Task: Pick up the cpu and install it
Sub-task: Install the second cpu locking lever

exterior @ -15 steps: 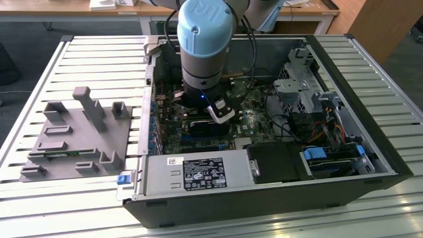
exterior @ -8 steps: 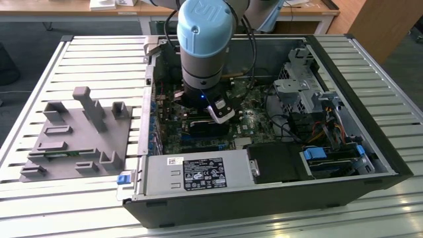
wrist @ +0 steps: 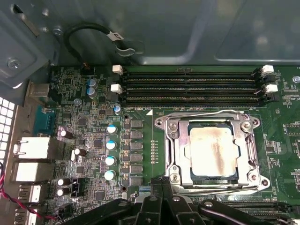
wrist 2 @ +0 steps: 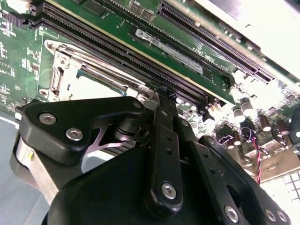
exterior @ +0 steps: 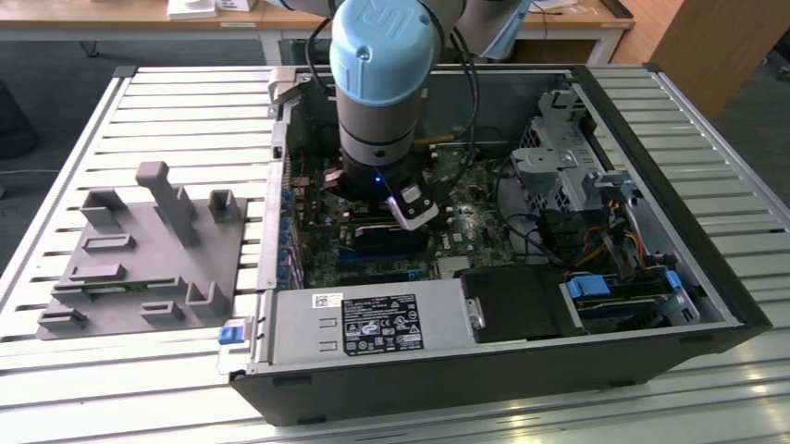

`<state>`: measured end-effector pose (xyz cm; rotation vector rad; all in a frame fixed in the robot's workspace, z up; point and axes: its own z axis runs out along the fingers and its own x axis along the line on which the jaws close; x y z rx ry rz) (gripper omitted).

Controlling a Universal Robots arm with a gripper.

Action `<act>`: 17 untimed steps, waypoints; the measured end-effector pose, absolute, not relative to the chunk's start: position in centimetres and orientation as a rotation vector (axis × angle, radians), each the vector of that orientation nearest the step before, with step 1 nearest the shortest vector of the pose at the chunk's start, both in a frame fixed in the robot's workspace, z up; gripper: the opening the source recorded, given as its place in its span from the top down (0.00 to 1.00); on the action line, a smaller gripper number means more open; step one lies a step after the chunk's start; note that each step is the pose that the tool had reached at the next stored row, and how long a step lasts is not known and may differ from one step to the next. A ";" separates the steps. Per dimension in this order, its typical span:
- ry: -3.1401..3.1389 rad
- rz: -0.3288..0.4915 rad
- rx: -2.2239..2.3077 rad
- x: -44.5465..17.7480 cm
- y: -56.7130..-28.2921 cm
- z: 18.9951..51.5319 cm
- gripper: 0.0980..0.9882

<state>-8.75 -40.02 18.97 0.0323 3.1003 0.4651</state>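
Note:
In the first wrist view the cpu [wrist: 212,151], a flat square chip with a shiny silver top, lies inside the motherboard socket, and the metal frame [wrist: 171,140] is down around it. My gripper [wrist: 161,183] is just beside the socket's edge, and its black fingers are pressed together with nothing between them. The second wrist view looks past the gripper's black linkage [wrist 2: 161,140] to a pale corner of the cpu [wrist 2: 96,88] in the socket. Seen from the exterior view, the gripper [exterior: 413,211] hangs low inside the open computer case over the green motherboard [exterior: 469,227].
A grey tray [exterior: 136,250] with upright holders and a thin green strip [exterior: 117,287] lies on the slatted table at the exterior view's left. Inside the case are the power supply [exterior: 370,324], drive cages [exterior: 561,157], cables and empty memory slots [wrist: 187,86].

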 end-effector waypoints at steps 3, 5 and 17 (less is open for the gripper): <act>3.100 0.466 0.032 -8.7 -40.0 19.1 0.99; 3.100 0.466 0.032 -8.8 -40.0 19.3 0.99; 3.098 0.481 0.032 -8.8 -40.0 21.7 0.99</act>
